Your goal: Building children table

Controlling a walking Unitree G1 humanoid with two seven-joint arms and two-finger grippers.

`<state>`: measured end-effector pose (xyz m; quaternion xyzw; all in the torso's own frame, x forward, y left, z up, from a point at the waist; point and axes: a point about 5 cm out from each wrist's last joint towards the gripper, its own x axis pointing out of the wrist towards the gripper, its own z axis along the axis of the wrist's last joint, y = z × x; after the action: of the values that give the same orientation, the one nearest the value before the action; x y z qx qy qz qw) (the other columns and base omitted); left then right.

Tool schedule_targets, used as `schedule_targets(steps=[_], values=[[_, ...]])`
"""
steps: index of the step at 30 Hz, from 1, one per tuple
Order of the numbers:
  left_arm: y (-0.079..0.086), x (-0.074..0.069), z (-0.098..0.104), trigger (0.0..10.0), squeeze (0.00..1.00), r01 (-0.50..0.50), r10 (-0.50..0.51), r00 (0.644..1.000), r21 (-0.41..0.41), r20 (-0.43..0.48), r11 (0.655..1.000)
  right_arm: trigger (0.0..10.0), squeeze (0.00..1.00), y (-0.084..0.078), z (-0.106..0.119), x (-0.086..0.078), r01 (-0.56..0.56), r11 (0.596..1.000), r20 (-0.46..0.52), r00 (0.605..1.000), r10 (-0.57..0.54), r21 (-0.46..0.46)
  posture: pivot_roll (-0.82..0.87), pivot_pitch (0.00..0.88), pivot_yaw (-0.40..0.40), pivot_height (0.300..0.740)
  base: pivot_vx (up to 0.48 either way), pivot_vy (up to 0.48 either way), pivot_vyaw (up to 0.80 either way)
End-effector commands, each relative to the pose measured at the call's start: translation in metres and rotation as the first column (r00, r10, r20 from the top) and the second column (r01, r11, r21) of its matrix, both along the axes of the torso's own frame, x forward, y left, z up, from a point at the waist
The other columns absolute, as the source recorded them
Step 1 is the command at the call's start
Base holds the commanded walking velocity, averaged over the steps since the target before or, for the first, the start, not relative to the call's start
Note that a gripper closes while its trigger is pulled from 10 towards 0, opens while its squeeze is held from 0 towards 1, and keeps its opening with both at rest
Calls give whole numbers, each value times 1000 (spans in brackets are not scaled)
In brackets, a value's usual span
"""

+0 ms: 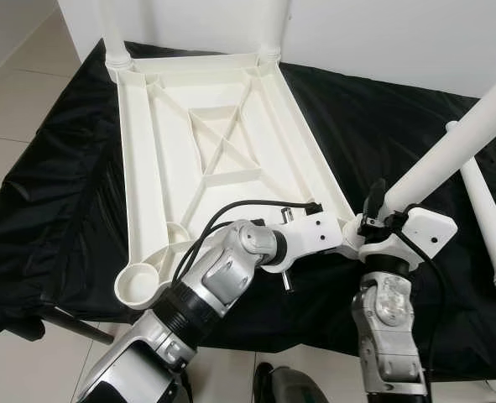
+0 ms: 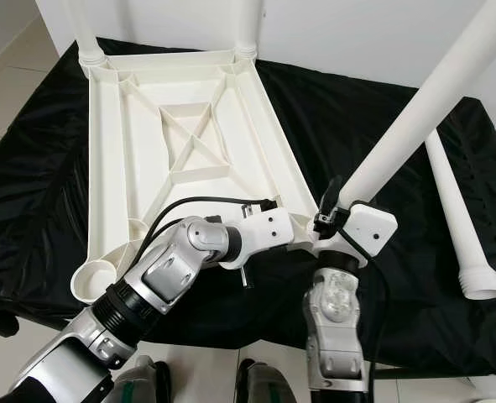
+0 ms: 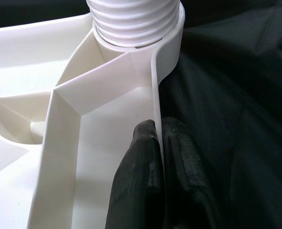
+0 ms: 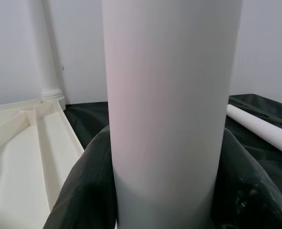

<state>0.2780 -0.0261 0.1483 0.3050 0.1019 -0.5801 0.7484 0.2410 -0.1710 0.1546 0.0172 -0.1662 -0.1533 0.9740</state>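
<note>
- The black cloth [image 1: 54, 210] covers the work table under all the parts, likely to keep the white plastic from scuffing.
- The white tabletop [image 1: 222, 134] lies upside down on it, ribbed underside up, so the corner sockets face upward for the legs. Two legs [image 1: 113, 34] already stand at the far corners.
- A third table leg [image 2: 415, 126] rises at a slant from the near right corner; its threaded end [image 3: 133, 21] sits in the socket, apparently being screwed in.
- A spare leg [image 2: 457, 227] lies on the cloth to the right, apart from the tabletop.
- The right end effector [image 1: 373, 220] is clenched around the slanted leg near its base, presumably to turn it.
- The left end effector [image 3: 157, 157] pinches the tabletop's side wall just beside that socket, steadying it.
- The near left socket [image 1: 138, 285] is empty.
</note>
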Motion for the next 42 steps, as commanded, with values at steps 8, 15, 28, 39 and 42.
schedule_targets(steps=[8, 15, 28, 39, 42], values=[[7, 11, 6, 10000, 0, -96, 96, 992, 2, 84, 995, 10000, 0, -26, -58, 2, -85, 996, -310, 947, 88, 24, -30, 107, -26, 740, 0, 0, 0], [7, 12, 7, 10000, 0, -99, 99, 991, -1, 85, 995, 10000, 0, -30, -60, 2, -260, 965, -314, 915, 252, 18, -30, 109, -30, 740, 0, 0, 0], [7, 13, 8, 10000, 0, -101, 101, 991, -5, 87, 995, 10000, 0, -40, -69, -11, -488, 872, -333, 817, 471, 37, -32, 108, -26, 740, 0, 0, 0], [7, 13, 10, 10000, 0, -93, 93, 992, -4, 89, 996, 10000, 0, -69, -66, 1, -568, 822, -371, 773, 515, -42, -34, 106, -16, 740, 0, 0, 0], [7, 13, 10, 10000, 0, -92, 92, 992, -4, 90, 996, 10000, 0, -73, -64, 5, -577, 815, -370, 769, 521, -52, -34, 106, -16, 740, 0, 0, 0]])
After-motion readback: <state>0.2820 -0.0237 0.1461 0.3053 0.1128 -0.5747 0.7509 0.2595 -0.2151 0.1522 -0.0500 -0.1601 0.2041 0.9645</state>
